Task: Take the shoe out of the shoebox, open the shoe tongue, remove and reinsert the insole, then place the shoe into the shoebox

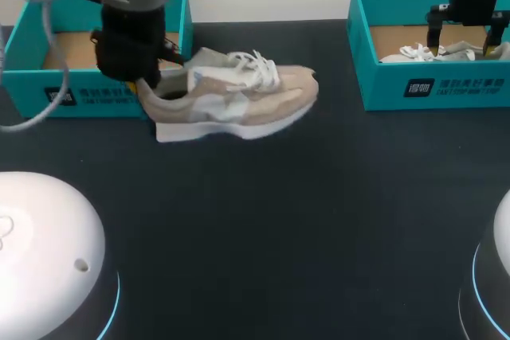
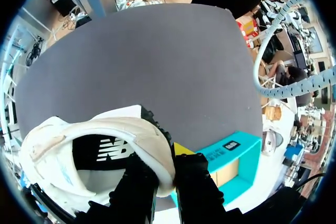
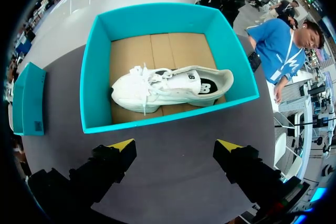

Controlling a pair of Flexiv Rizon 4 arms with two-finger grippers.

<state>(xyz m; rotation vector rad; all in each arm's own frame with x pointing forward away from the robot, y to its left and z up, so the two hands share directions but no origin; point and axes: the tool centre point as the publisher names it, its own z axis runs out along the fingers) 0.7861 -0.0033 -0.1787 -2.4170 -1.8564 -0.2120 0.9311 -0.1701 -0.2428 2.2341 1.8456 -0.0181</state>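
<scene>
our left hand (image 2: 167, 174) grips the heel of the tan shoe (image 1: 239, 101), just in front of the left shoebox (image 1: 88, 91). our right hand (image 3: 176, 146) hangs released over the white shoe (image 3: 168, 90) in the other shoebox (image 3: 90, 93).

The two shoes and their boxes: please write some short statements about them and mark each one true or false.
1. The left gripper is shut on the heel of the beige shoe. True.
2. The beige shoe lies inside the left box. False: it is outside the box, in front of it, over the dark table.
3. The right gripper is open and holds nothing. True.
4. The right box is empty. False: a white shoe lies in it on its side.
</scene>
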